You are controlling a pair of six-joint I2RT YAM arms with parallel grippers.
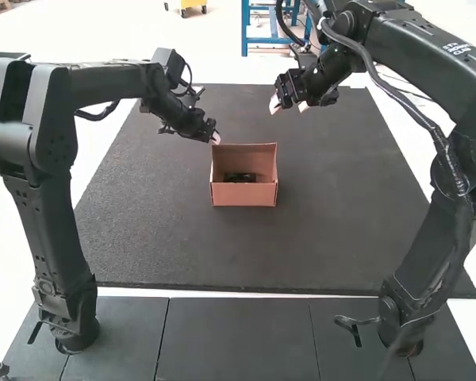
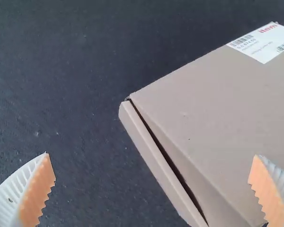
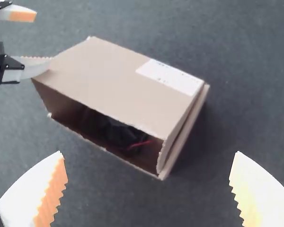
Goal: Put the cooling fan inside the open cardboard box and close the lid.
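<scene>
Cooling fan (image 3: 117,135) apparently sits inside box (image 1: 243,193); its half-raised lid (image 3: 113,90) lies just beside spread-open left gripper (image 1: 213,137), nearer than released right gripper (image 1: 288,106).

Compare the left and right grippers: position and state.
The left gripper has one finger against the cardboard box's lid corner; the right gripper hangs clear of the box. The left gripper is at its left rear, the right gripper beyond its right rear. Both are open, with orange pads.

matt cardboard box (image 3: 118,90) (paper label (image 3: 168,77)); rough mat (image 1: 341,198).
</scene>
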